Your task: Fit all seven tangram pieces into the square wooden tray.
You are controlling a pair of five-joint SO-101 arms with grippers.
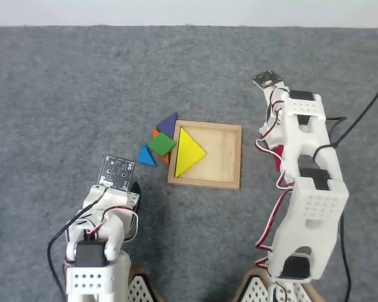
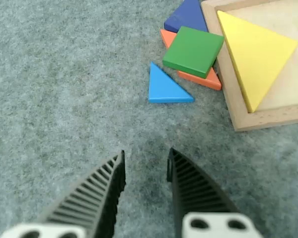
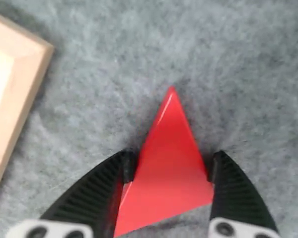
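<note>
Presently, red triangle (image 3: 166, 168) between right jaws, near wooden tray (image 3: 25, 84).

Tray: square wooden tray (image 1: 235, 157), flat on grey carpet (image 1: 63, 94).
Inside: large yellow triangle (image 1: 188, 151), against the rim on the left arm's side.
Outside that rim: green square (image 1: 161, 145) atop orange piece (image 1: 166, 160); dark blue piece (image 1: 169, 124); small light-blue triangle (image 1: 145, 156) just beside.
Left arm (image 1: 104, 239): near the light-blue triangle.
Right arm (image 1: 309, 189): beside the tray, over a red flat piece (image 1: 278, 158), mostly hidden.
</note>
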